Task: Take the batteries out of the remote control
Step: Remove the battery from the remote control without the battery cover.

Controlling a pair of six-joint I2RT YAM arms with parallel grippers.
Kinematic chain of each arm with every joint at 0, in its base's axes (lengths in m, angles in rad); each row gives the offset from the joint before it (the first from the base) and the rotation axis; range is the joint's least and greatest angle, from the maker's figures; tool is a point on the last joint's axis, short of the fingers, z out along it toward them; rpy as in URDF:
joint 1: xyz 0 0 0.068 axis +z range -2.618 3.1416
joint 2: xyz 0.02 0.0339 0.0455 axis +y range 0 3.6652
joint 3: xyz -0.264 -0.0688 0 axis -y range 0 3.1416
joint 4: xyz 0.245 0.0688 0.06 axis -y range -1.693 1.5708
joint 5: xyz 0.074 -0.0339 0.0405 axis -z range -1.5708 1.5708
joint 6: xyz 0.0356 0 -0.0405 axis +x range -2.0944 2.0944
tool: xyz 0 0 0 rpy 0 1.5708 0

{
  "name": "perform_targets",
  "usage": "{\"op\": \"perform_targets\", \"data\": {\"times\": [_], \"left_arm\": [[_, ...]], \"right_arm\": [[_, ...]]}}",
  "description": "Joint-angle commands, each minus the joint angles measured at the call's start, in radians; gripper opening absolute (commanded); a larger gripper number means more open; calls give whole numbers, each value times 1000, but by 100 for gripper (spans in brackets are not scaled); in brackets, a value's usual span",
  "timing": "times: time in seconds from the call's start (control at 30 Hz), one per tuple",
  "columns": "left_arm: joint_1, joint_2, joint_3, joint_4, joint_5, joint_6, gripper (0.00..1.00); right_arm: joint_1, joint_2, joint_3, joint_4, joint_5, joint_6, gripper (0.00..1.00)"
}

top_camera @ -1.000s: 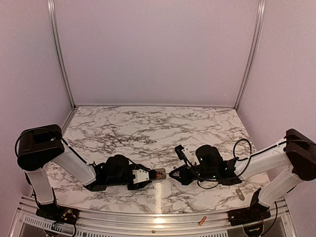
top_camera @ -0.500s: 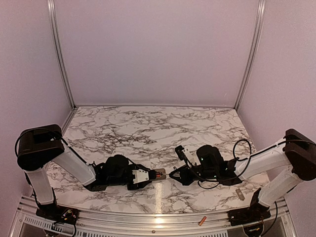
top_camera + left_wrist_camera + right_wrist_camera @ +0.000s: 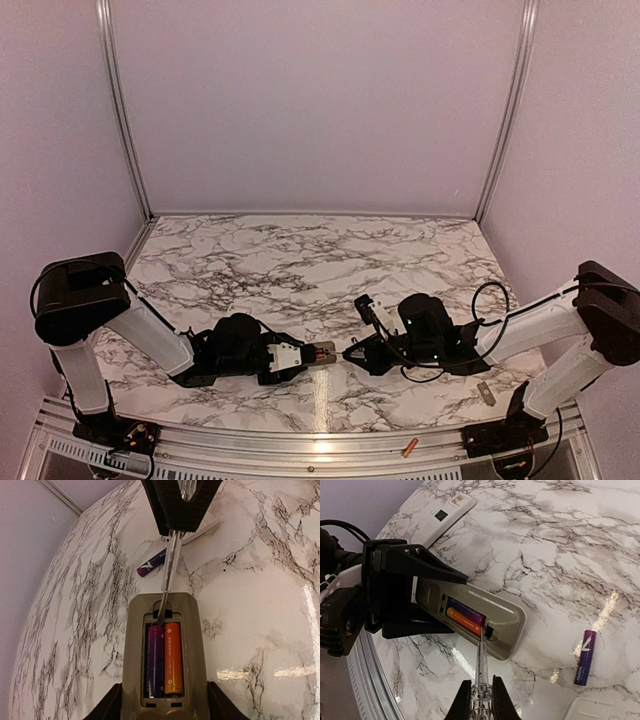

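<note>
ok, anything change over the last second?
Nothing visibly moved. The left gripper still clamps the remote; the right gripper stays shut on the thin tool, tip at the end of the open battery bay. The purple cell and orange cell remain seated; a loose purple battery lies on the table.

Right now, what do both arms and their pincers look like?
The left arm and right arm have white tubular links, bulky black joints and loose black cables. The left pincer and right pincer are black, with angular fingers.
</note>
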Motion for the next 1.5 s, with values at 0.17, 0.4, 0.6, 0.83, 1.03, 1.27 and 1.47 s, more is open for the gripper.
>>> {"op": "perform_targets", "data": {"times": [0.17, 0.4, 0.6, 0.83, 1.03, 1.27, 1.47], "left_arm": [[-15, 19, 27, 76, 43, 7, 0], [-14, 19, 28, 73, 44, 7, 0], [-14, 21, 28, 75, 41, 9, 0], [-14, 22, 28, 74, 39, 8, 0], [-14, 22, 28, 74, 33, 10, 0], [-14, 15, 23, 73, 32, 10, 0], [-14, 20, 25, 74, 27, 11, 0]], "right_arm": [[73, -17, 81, 163, -287, -22, 0], [84, -31, 94, 143, -273, -25, 0], [91, -35, 107, 126, -264, -32, 0], [99, -43, 119, 114, -255, -34, 0], [115, -59, 131, 88, -231, -39, 0], [121, -58, 140, 63, -206, -46, 0], [125, -65, 140, 65, -205, -41, 0]]}}
